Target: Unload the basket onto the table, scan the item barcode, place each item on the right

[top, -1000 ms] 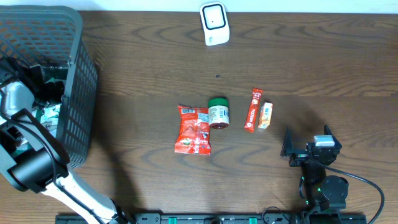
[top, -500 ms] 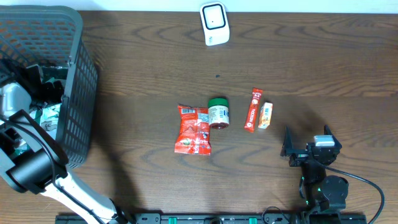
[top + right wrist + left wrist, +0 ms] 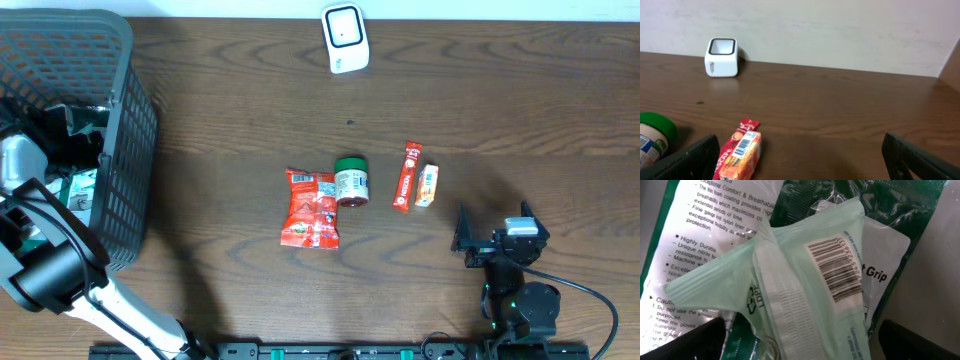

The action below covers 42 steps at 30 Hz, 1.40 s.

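Left wrist view looks straight down on a mint-green film packet (image 3: 800, 300) lying across the middle of the frame on top of a glove pack (image 3: 705, 235). Its barcode (image 3: 835, 270) faces up on a white label right of centre. The left pincer (image 3: 800, 342) hangs over it with fingers wide apart, dark tips in the two lower corners, holding nothing.

The packet looks light, soft and crinkly, probably slippery. I would pinch its sealed seam or an edge, clear of the barcode.

The glove pack reads "Comfort & Breathability", "Highly Durable" and "Grip".

Overhead, the basket (image 3: 125, 130) holding these fills the upper left, and the white scanner (image 3: 345, 38) stands at top centre. The right pincer (image 3: 495, 232) rests spread and empty at lower right.
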Tool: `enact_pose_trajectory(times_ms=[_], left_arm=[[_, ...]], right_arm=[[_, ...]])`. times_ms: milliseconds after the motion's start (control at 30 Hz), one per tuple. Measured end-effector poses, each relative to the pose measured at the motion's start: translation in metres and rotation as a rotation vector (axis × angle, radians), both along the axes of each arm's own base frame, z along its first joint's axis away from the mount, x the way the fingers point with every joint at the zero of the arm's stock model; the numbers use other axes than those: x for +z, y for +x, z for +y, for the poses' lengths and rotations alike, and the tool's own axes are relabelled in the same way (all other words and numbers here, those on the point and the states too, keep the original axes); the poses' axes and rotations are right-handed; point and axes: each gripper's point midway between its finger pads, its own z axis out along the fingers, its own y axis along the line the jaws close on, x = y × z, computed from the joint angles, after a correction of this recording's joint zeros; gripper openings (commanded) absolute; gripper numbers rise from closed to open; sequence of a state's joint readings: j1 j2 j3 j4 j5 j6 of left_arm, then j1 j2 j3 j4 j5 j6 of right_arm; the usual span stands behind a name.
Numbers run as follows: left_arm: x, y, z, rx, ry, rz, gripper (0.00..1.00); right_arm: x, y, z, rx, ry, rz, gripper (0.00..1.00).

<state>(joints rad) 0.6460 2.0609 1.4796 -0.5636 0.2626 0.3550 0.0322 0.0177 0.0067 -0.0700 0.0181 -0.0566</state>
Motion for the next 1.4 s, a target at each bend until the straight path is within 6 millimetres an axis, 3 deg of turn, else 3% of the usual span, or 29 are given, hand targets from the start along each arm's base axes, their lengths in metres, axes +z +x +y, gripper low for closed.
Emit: enact_pose_trajectory(times_ms=[267, 533, 1067, 1167, 1300, 1400], left_arm=[[0.006, -0.010, -0.009, 0.015, 0.029, 0.043, 0.98], [0.008, -0.002, -0.021, -0.018, 0.058, 0.055, 0.98], [-0.004, -0.004, -0.009, 0.013, 0.146, 0.107, 0.99], [-0.004, -0.001, -0.003, 0.028, 0.167, 0.103, 0.86], [-0.005, 0.004, 0.001, 0.042, 0.191, 0.102, 0.50], [-0.005, 0.003, 0.006, 0.047, 0.212, 0.112, 0.36]], right_arm=[[0.000, 0.000, 0.000, 0.000, 0.000, 0.000, 0.99], [0.000, 0.000, 0.000, 0.000, 0.000, 0.000, 0.99], [0.000, 0.000, 0.000, 0.000, 0.000, 0.000, 0.99], [0.000, 0.000, 0.000, 0.000, 0.000, 0.000, 0.99], [0.000, 0.000, 0.000, 0.000, 0.000, 0.000, 0.99], [0.000, 0.000, 0.000, 0.000, 0.000, 0.000, 0.99]])
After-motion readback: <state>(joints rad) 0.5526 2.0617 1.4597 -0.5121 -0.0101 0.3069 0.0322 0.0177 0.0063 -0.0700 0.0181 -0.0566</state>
